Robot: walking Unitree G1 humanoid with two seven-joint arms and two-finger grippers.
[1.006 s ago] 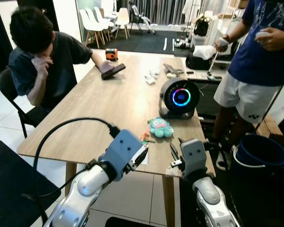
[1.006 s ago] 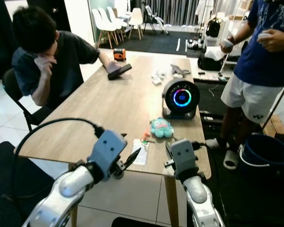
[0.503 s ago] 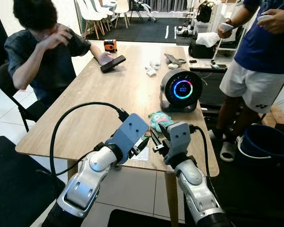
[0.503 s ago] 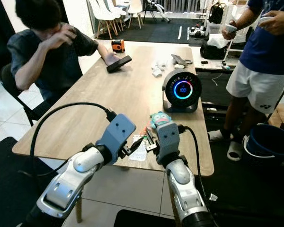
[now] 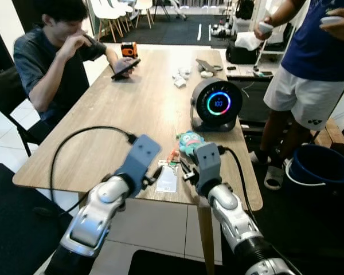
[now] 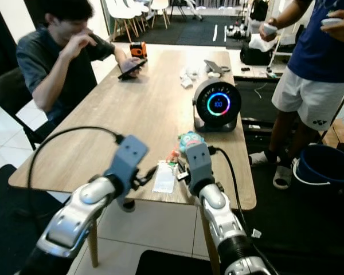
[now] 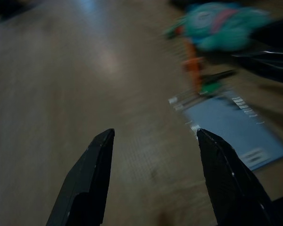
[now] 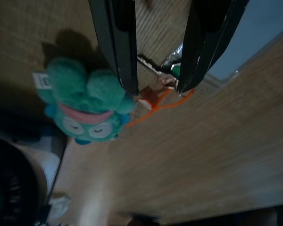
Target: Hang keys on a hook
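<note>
The keys point(image 8: 167, 84), a small bunch on an orange cord with a green tag, lie on the wooden table point(image 5: 132, 109) near its front edge, in the lower centre of the left eye view. They rest between a teal plush toy point(image 5: 190, 141) and a pale blue card point(image 5: 167, 179), touching the card's upper end.

The right gripper point(image 8: 155, 89) is positioned directly over the keys. In the right wrist view its two black fingers point(image 8: 120, 44) are parted by a narrow gap, tips straddling the keys at table level. The fingers grip nothing; whether the tips touch the keys cannot be determined.

The left gripper point(image 7: 153, 136) sits just left of the card, low over the table. Its fingers point(image 7: 92, 179) are spread wide and hold nothing. The keys lie ahead of it, beyond the card.

A round black speaker point(image 5: 217, 106) with a lit ring stands behind the plush toy. One person point(image 5: 54, 54) sits at the upper left of the frame; another person point(image 5: 312, 69) stands at the upper right.
</note>
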